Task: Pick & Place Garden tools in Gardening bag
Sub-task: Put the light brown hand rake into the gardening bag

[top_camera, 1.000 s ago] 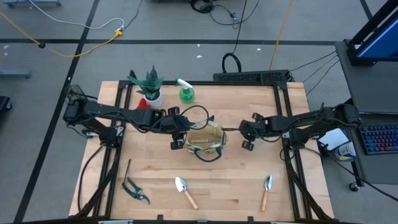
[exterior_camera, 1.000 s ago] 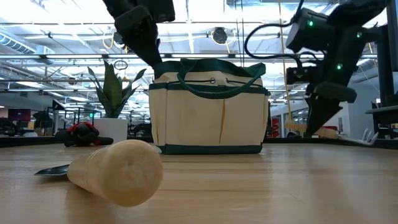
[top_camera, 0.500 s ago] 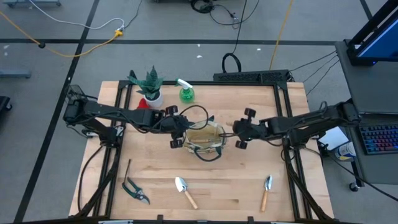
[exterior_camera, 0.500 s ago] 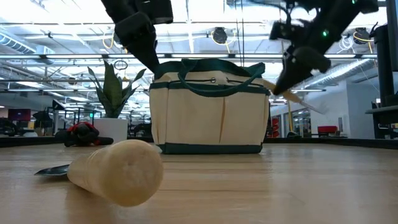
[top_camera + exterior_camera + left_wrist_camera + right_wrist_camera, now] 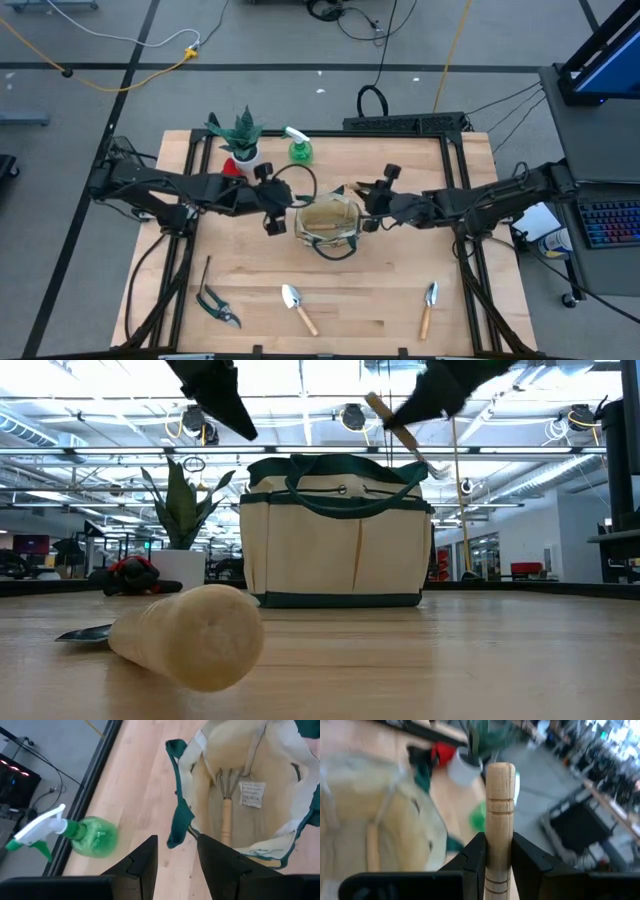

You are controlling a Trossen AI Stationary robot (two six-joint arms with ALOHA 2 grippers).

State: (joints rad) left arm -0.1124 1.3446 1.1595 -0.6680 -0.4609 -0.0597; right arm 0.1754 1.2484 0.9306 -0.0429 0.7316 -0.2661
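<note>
The beige gardening bag stands upright mid-table, mouth open; a wooden-handled pronged tool lies inside it. My right gripper is above the bag's right rim, shut on a wooden-handled tool. My left gripper is open just above and left of the bag, by its green handle strap, holding nothing. Two trowels, dark shears and a thin tool lie near the front edge. The green spray bottle stands at the back. My right gripper pinches the tool's wooden handle between its two fingers, a little below the rounded free end, which sticks out past them. The fingers come from the table's right, slanting slightly down, across the handle. The tool hangs tilted, handle end up, clear of the table.
A spiky plant in a white pot and a red item stand at the back left. In the low view a trowel handle lies close in front. Bare wood lies between the bag and the front tools.
My right gripper has risen from beside the bag's right side and gone left toward the bag, tipping from pointing down to nearly level; the tool came up with it, clear of the table. My left gripper has lifted off the bag's left rim and drawn back left. The bag stayed put.
</note>
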